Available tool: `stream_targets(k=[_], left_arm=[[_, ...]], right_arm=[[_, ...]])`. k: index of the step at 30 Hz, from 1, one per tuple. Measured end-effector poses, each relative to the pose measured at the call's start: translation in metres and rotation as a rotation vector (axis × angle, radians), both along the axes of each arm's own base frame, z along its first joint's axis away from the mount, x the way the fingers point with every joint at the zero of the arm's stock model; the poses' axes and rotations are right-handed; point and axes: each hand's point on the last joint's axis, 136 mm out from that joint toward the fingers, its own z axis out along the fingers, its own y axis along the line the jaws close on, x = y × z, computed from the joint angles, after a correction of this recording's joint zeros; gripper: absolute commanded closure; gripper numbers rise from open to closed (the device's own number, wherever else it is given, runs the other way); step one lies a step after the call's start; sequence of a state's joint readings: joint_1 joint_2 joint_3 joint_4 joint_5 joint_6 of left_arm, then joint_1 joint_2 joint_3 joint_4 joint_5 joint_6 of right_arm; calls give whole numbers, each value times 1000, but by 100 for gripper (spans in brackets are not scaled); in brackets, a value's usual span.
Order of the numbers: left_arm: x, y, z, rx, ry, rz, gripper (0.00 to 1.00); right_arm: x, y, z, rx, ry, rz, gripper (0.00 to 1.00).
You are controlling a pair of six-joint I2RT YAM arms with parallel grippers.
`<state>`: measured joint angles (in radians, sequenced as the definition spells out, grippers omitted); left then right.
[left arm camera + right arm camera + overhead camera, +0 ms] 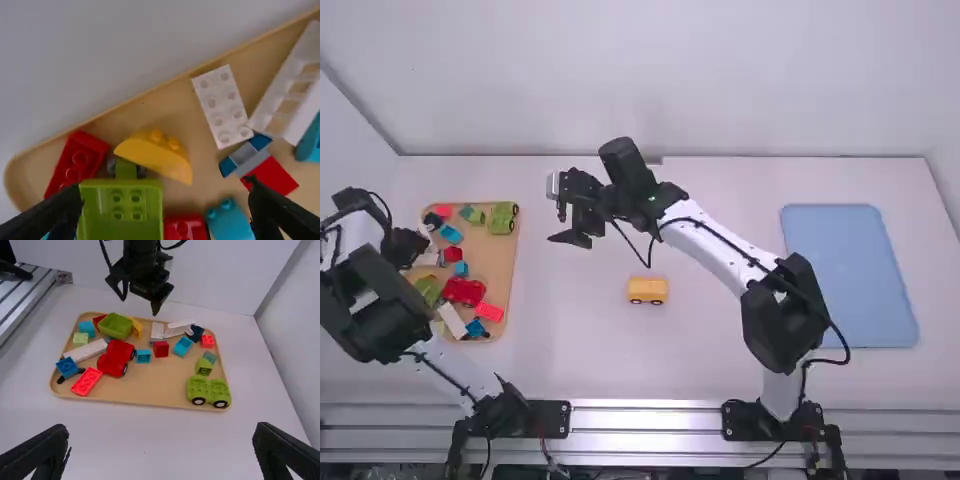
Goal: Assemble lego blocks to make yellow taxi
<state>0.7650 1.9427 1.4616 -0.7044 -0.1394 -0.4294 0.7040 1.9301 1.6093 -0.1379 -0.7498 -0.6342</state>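
Overhead, yellow car (pixel 647 290), wrist view, yellow brick (pixel 156 156), left hand (pixel 408 248) and right hand (pixel 566 226) spread

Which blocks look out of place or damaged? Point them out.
Nothing looks spilled or damaged. In the tray, a blue block beside a red cube lies hollow side up, whereas a red brick shows its studs. The yellow car stands outside the tray, probably on purpose for the build.

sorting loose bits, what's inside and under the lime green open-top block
Inside the lime green open-top block, its own studs show, no loose piece. A darker green piece juts from its edge toward the yellow curved block; anything underneath is covered.
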Motion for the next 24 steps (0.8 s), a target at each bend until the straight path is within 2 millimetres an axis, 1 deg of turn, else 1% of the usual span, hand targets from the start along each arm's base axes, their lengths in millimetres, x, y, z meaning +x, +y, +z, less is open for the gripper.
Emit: stream_targets(k=[2,5,11,15,19,22,24], left_arm=[[-1,3,-9,13,-14,8,25],[-1,5,-17,26,-27,11,29],[-2,4,-26,30,-33,11,37],[-3,0,-29,14,-35,9,49],[-5,-3,-34,4,-30,14,48],[-12,-9,-42,-15,-16,29,45],[-13,-11,-43,-21,-15,39,43]], right_arm=[[0,0,0,-1,-1,-1,2],[0,0,0,-1,-2,0,2],[0,0,0,0,-1,-1,2],[0,0,0,0,-3,0,2],[0,0,0,-1,-3,0,2],[0,0,0,0,-2,0,2],[0,0,0,0,-3,0,2]])
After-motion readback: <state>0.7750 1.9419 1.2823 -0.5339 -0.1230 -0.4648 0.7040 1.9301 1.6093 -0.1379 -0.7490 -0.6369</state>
